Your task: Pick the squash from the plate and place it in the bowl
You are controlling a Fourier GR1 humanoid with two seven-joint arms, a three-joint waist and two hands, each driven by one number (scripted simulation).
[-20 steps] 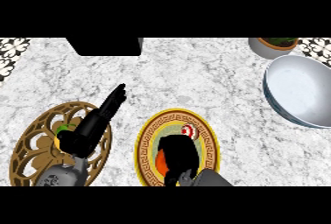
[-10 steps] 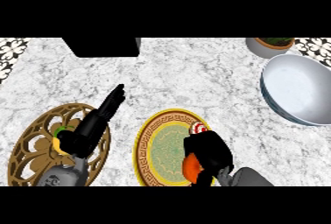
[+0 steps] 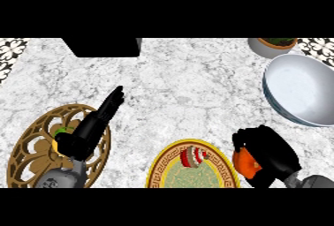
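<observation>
The surface [image 3: 195, 88] is pale marble veined with grey. 1 black right robot hand [image 3: 271, 152] comes in from the lower right, with its fingers curled round 1 smooth orange squash [image 3: 245, 162]. Only the squash's left side shows past the fingers. The squash is held off the plate, above bare marble.

Just left of this robot hand lies 1 round plate [image 3: 157, 168] with a gold key-pattern rim and a mottled green centre. 1 small red-and-white striped piece [image 3: 194, 156] sits on its upper part. Up and to the right of the robot hand, well apart, stands 1 wide bowl [image 3: 306, 92], blue with a whitish inside. Beyond the bowl is 1 grey pot [image 3: 271, 45] holding greenery.

1 left robot hand [image 3: 91, 130] shows at the lower left. Its fingers are straight and relaxed, slanting up and to the right, and it holds nothing. Beneath it lies 1 round gold openwork disc [image 3: 32, 145], and a small green item [image 3: 64, 130] peeks out at the hand's left edge. Far above that hand, at the surface's back edge, is 1 flat black block [image 3: 101, 46].
</observation>
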